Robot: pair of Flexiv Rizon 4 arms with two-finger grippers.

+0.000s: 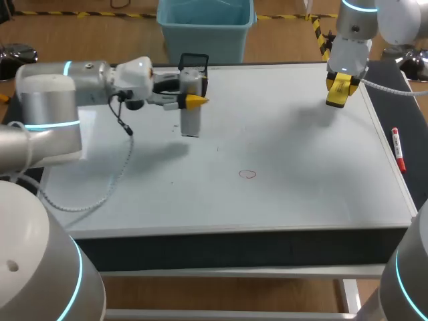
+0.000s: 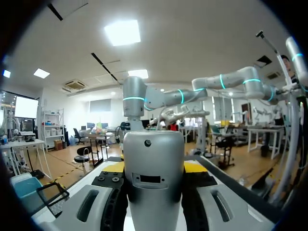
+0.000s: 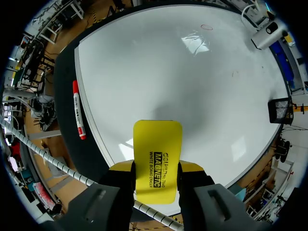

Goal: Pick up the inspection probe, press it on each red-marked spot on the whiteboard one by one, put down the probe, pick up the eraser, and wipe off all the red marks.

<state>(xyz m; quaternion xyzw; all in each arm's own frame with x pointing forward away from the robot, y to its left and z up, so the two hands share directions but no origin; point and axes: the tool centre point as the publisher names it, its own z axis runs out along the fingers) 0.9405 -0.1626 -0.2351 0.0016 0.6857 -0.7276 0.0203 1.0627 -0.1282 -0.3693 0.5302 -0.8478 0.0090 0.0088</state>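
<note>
Whiteboard (image 1: 301, 194), one red mark (image 1: 248, 174).
My left gripper (image 1: 192, 101) holds the probe (image 1: 190, 124) upright; my right gripper (image 1: 339, 88) holds the yellow eraser (image 1: 335, 100), far right corner.

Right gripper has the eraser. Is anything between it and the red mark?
Nothing visible. The board is bare between the eraser and the red mark. The left gripper with the probe is well to the left of that path, and the marker lies off the board's right edge.

Black capital lettering runs lengthwise in three lines down the yellow eraser (image 3: 158, 159), one line larger than the others. The marker (image 3: 77, 111) carries fine print along its white barrel, too small to read.
</note>
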